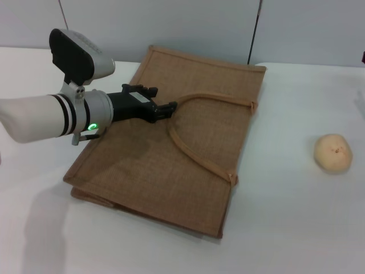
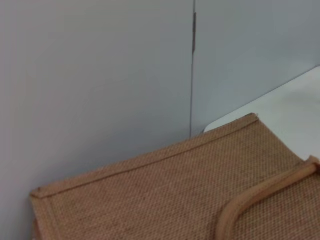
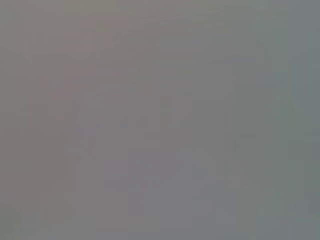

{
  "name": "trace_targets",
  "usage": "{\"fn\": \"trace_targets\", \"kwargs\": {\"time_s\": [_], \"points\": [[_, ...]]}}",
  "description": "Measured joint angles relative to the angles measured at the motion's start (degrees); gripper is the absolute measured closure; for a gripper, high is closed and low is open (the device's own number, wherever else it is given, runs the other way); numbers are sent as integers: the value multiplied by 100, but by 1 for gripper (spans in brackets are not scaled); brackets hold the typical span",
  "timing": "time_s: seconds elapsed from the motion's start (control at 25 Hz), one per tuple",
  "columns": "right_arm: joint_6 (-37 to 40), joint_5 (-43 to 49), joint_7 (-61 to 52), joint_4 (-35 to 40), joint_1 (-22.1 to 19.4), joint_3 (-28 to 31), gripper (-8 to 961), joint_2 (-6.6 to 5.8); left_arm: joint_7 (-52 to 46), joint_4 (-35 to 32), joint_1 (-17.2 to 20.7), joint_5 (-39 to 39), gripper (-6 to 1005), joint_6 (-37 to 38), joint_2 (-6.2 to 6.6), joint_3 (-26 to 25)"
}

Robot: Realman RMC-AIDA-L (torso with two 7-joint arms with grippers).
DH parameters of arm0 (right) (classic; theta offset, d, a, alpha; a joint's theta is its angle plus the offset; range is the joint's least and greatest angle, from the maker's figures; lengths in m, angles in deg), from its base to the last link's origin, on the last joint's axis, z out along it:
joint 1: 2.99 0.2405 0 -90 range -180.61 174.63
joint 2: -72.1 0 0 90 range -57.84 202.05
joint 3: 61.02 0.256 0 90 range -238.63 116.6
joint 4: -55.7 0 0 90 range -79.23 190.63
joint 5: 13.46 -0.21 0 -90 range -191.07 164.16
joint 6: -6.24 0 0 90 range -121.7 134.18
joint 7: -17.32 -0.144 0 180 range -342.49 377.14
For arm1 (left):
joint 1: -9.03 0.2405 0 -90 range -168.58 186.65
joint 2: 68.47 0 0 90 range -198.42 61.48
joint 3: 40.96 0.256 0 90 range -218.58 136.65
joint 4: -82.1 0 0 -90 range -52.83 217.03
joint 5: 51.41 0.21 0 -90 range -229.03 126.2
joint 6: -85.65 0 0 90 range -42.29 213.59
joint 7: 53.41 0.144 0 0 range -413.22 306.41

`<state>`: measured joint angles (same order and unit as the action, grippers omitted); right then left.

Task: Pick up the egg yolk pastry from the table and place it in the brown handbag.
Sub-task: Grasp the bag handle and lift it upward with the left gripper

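The brown handbag (image 1: 182,142) lies flat on the white table, with its long strap handle (image 1: 197,155) arched across its top face. The bag's far edge and part of the strap also show in the left wrist view (image 2: 175,195). My left gripper (image 1: 170,108) reaches in from the left, low over the bag, with its tip at the top of the strap's arch. The egg yolk pastry (image 1: 332,152), a small pale golden ball, sits on the table to the right of the bag, well apart from it. My right gripper is out of view, and its wrist view shows only plain grey.
The white table (image 1: 285,228) stretches around the bag. A grey wall panel (image 1: 199,23) with a dark vertical seam (image 1: 255,31) stands behind the table's far edge.
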<state>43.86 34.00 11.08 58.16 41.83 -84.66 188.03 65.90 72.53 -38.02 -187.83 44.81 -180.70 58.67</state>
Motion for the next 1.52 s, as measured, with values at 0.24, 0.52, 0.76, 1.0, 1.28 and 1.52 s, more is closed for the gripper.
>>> {"fn": "trace_targets", "kwargs": {"time_s": [0.24,0.52,0.76,1.0,1.28,1.52], "points": [[0,0,0,-10,8,0,90,0,-74,0,-42,74,340,27,-15,38],[0,0,0,-18,34,0,90,0,-200,4,-80,92,349,48,-26,38],[0,0,0,-18,43,0,90,0,-509,89,-205,391,356,291,-48,38],[0,0,0,-25,53,0,91,0,-525,88,-227,465,364,340,-100,5],[1,0,0,-27,61,0,91,0,-529,88,-255,467,373,484,-111,2],[0,0,0,-31,66,0,91,0,-554,126,-274,467,381,483,-110,-12]]}}
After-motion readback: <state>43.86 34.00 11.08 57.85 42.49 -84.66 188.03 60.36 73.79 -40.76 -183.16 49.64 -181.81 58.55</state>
